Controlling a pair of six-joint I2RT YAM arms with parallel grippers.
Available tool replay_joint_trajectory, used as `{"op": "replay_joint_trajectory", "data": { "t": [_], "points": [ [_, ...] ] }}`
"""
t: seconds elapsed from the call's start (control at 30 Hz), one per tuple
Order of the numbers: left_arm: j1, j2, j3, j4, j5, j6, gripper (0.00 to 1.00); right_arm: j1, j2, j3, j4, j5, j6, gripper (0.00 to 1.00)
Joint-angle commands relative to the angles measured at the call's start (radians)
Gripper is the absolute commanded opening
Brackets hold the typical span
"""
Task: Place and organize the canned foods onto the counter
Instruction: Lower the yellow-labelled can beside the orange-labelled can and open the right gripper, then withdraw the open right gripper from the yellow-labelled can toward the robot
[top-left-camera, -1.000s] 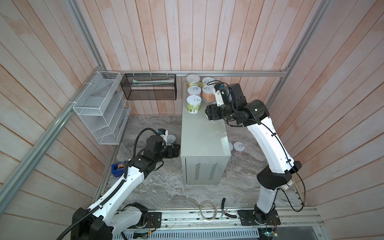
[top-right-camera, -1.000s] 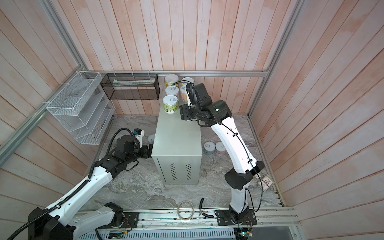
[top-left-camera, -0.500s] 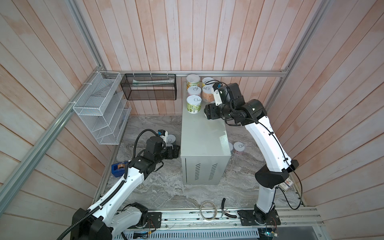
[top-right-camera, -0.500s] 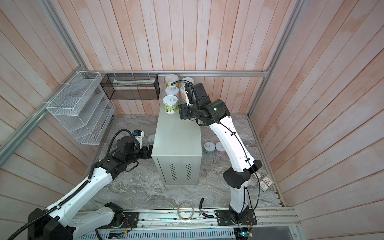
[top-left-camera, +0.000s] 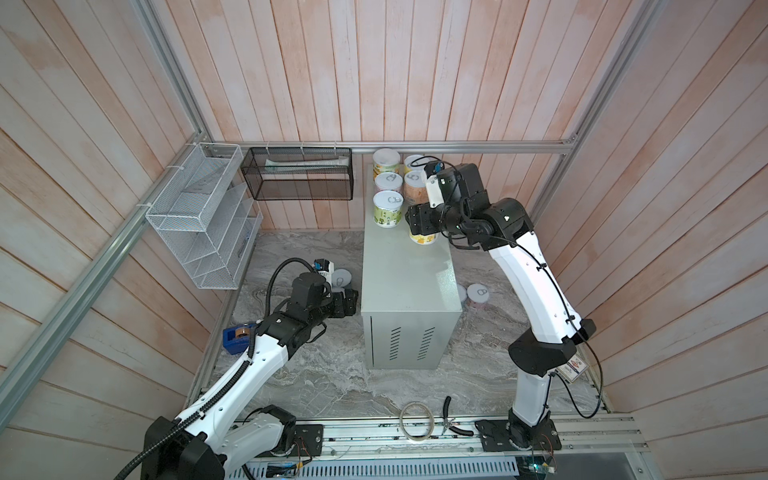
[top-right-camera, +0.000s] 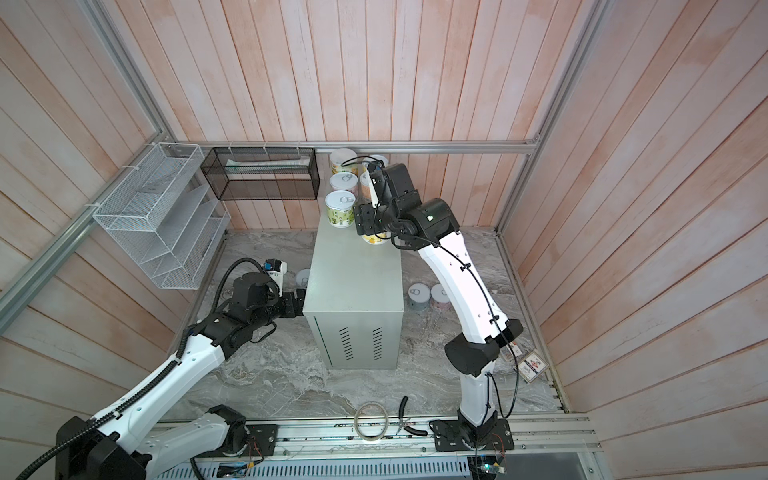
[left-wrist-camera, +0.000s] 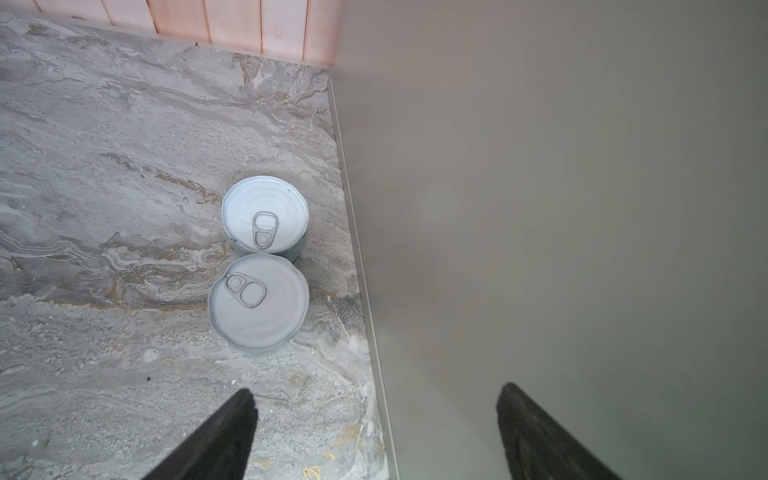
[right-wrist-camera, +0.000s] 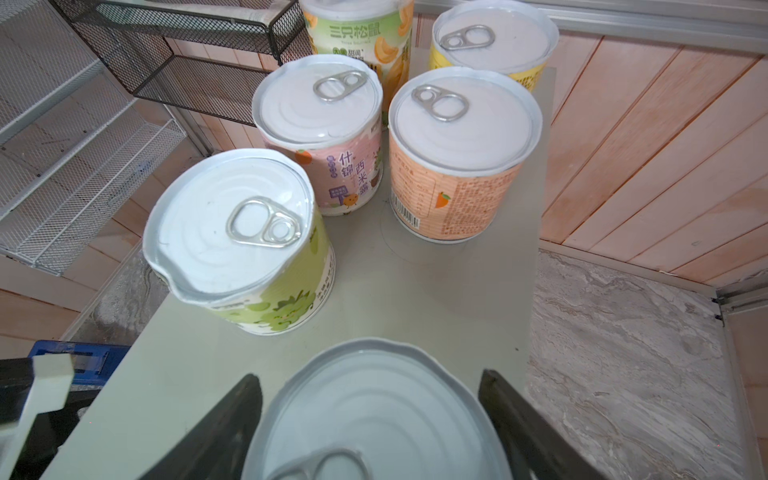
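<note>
Cans (top-left-camera: 388, 183): six stand on the surface (right-wrist-camera: 415, 291), the flat top of the grey cabinet (top-left-camera: 409, 345). Four more are on the marble (top-left-camera: 332, 374) at the cabinet's foot.

Right wrist view gives labels the top views barely show:
- At the cabinet's back edge, a tall can (right-wrist-camera: 359, 33) and a yellow can (right-wrist-camera: 494, 41).
- In front of them, a pink can (right-wrist-camera: 318, 104) and an orange can (right-wrist-camera: 461, 124) side by side.
- Then a green can (right-wrist-camera: 232, 232), lid rim bent.

The nearest can (right-wrist-camera: 374, 415) sits between the right gripper (right-wrist-camera: 369, 374) fingers (right-wrist-camera: 232, 424). They flank its lid; can't tell if they clench it or have let go. In both top views the right arm covers that can, and only its yellow band (top-left-camera: 423, 240) shows.

Left wrist view has two cans (left-wrist-camera: 264, 214) touching each other left of the cabinet. In a top view only one lid (top-left-camera: 341, 277) shows; the arm hides the rest.

Left gripper (left-wrist-camera: 377, 390) is released and empty, low by the cabinet's left wall.

Right of the cabinet a pair of cans (top-right-camera: 418, 296) stands side by side. In a top view the cabinet edge cuts off the inner can (top-left-camera: 460, 291).

Black wire basket (top-left-camera: 297, 195) on the wall left of the cabinet holds a long pale packet (top-left-camera: 303, 165). White mesh rack (top-left-camera: 199, 216) is further left.

Blue tape dispenser (top-left-camera: 237, 334) is left of the cabinet, behind the left arm. Tape ring (top-left-camera: 414, 419) and pliers (top-left-camera: 451, 422) lie in front of the cabinet.
</note>
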Motion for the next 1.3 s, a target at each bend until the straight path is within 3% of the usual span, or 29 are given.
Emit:
{"op": "replay_joint_trajectory", "data": {
  "t": [0.0,0.27,0.43,0.53,0.77,0.87,1.1,1.27],
  "points": [
    [0.007,0.003,0.023,-0.005,-0.013,0.011,0.93,-0.002,-0.002,0.035,0.032,-0.002,-0.019,0.81],
    [0.006,-0.005,0.022,-0.003,-0.018,0.008,0.93,0.000,-0.074,0.023,0.050,0.012,-0.023,0.80],
    [0.006,-0.014,0.013,-0.001,-0.018,0.002,0.93,0.005,-0.172,-0.113,0.113,0.033,-0.015,0.80],
    [0.007,-0.025,0.005,0.007,-0.023,-0.001,0.93,0.009,-0.266,-0.263,0.191,0.050,-0.029,0.80],
    [0.007,-0.040,-0.007,0.025,-0.037,-0.016,0.93,0.014,-0.698,-0.916,0.656,0.095,-0.038,0.78],
    [0.007,-0.038,-0.008,0.028,-0.039,-0.021,0.93,0.014,-0.853,-1.106,0.775,0.120,-0.009,0.76],
    [0.007,-0.014,0.013,0.024,-0.027,-0.024,0.93,0.014,-0.956,-1.239,0.693,0.158,0.093,0.73],
    [0.006,-0.013,0.010,0.033,-0.017,-0.035,0.92,0.014,-0.967,-1.281,0.689,0.119,0.133,0.59]
  ]
}}
